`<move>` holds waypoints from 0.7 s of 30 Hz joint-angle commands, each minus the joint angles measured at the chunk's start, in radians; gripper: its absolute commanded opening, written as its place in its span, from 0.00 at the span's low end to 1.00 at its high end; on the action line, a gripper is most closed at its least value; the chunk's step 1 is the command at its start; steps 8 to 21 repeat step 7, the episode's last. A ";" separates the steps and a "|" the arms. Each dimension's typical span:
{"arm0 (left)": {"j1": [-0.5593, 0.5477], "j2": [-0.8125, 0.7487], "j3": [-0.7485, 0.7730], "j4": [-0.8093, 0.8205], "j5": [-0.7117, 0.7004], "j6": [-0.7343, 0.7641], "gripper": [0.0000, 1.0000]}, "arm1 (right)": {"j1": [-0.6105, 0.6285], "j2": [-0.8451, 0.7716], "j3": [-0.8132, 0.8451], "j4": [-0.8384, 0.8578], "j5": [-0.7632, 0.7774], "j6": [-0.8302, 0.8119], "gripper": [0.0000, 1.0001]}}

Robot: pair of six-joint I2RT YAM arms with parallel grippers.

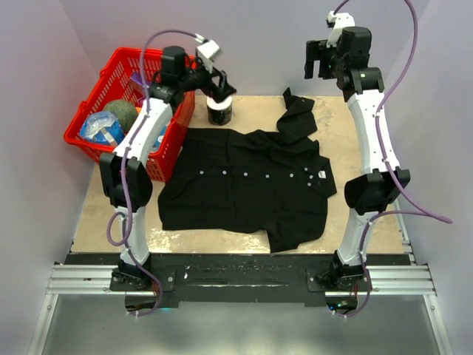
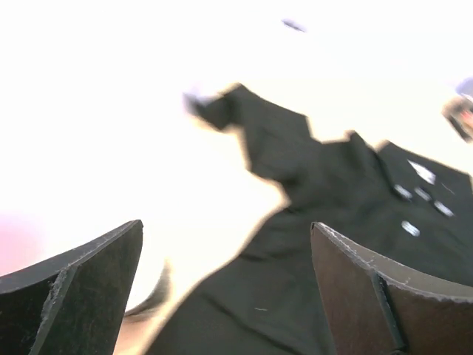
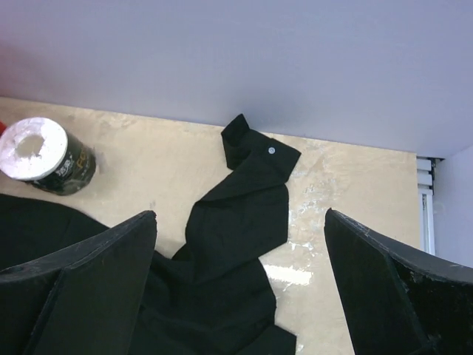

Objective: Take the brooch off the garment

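The garment (image 1: 251,185), a black shirt, lies spread flat across the middle of the table, with a row of white buttons (image 1: 244,174) and a white label (image 1: 323,175). One sleeve (image 1: 298,111) trails toward the back. The brooch does not show in any view. My left gripper (image 1: 220,89) hangs above a small black tub at the back left, jaws wide open and empty (image 2: 225,244), with blurred shirt cloth (image 2: 325,222) beyond. My right gripper (image 1: 319,61) is raised high at the back right, open and empty (image 3: 240,222), looking down on the sleeve (image 3: 244,200).
A red basket (image 1: 94,144) holding a green ball and a blue-white bag stands at the left edge. The black tub with a white top (image 1: 220,112) (image 3: 44,157) sits just behind the shirt's hem end. Lilac walls close the back and sides.
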 commanded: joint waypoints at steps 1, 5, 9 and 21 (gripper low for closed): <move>0.073 0.005 0.090 0.052 -0.113 -0.063 0.99 | 0.005 -0.064 0.017 -0.004 0.060 0.031 0.99; 0.109 -0.016 0.123 0.119 -0.160 -0.048 1.00 | 0.007 -0.073 0.063 0.025 0.065 -0.006 0.99; 0.136 -0.019 0.165 0.144 -0.183 -0.043 1.00 | 0.005 -0.081 0.084 0.073 0.082 -0.007 0.99; 0.136 -0.019 0.165 0.144 -0.183 -0.043 1.00 | 0.005 -0.081 0.084 0.073 0.082 -0.007 0.99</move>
